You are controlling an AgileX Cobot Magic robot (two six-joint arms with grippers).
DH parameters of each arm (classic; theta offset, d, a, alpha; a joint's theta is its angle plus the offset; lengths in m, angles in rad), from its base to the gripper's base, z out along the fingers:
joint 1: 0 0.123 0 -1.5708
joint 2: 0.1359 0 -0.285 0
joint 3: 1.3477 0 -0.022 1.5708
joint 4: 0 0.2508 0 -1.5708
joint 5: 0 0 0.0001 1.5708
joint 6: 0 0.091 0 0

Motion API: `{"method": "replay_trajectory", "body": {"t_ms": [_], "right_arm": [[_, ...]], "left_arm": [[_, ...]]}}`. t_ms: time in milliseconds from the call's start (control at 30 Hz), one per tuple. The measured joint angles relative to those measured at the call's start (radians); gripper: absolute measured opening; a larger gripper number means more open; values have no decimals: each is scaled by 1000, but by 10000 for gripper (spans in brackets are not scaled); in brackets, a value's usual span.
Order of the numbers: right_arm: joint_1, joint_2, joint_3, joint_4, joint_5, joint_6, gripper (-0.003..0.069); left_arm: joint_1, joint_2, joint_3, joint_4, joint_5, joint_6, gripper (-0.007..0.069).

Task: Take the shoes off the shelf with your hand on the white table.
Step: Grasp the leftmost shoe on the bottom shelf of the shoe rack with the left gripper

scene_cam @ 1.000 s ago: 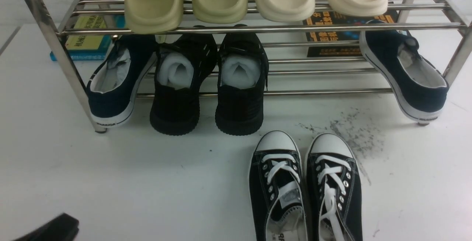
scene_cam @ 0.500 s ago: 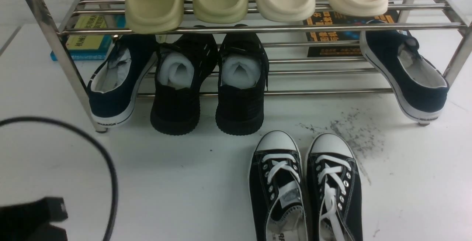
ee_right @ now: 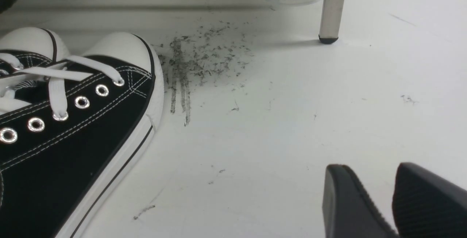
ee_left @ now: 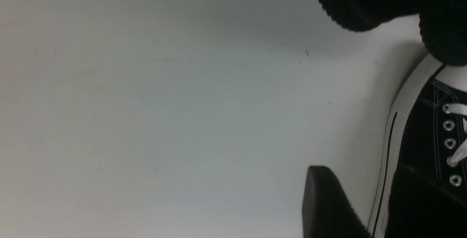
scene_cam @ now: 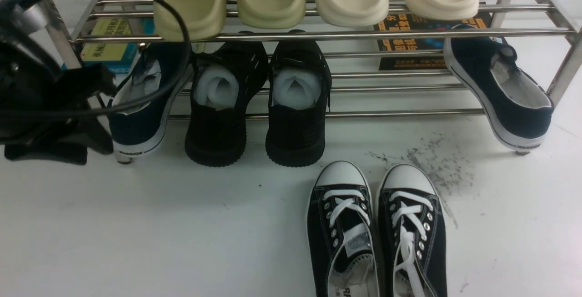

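Shoes [scene_cam: 257, 101] sit heels-out on the shelf's [scene_cam: 318, 36] lower tier, right of the left gripper [scene_cam: 50, 147], whose jaws stand apart, holding nothing.

Ahead of the left end effector [scene_cam: 54, 147], the shelf [scene_cam: 318, 36] leg and a navy slip-on [scene_cam: 141, 106] block the way. To its right, bare table [scene_cam: 182, 224] lies open up to the canvas sneakers [scene_cam: 375, 229].

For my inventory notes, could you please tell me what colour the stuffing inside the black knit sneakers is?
White, inside both sneakers; the front view shows it best.
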Motion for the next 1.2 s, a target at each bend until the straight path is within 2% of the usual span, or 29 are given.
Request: {"method": "replay_trajectory", "body": {"t_ms": [67,100,133,267,367,567,900,1200], "right_arm": [[0,0,0,0,0,0,224],[0,0,0,0,0,0,226],[0,0,0,0,0,0,227],[0,0,0,0,0,0,231],[0,0,0,0,0,0,237],[0,0,0,-1,0,0,237],[0,0,0,-1,0,0,237],[0,0,0,-1,0,0,237]], "left_arm": [[-3,41,-23,0,-4,2,351],[-21,86,-51,10,-16,6,395],[-23,92,-54,12,-18,6,400],[-134,210,-135,92,-54,14,461],[-192,272,-191,182,-95,-9,468],[-237,351,-219,306,-214,-130,469],[-240,448,-219,315,-371,-149,469],[-240,469,-234,302,-367,-161,469]]}}
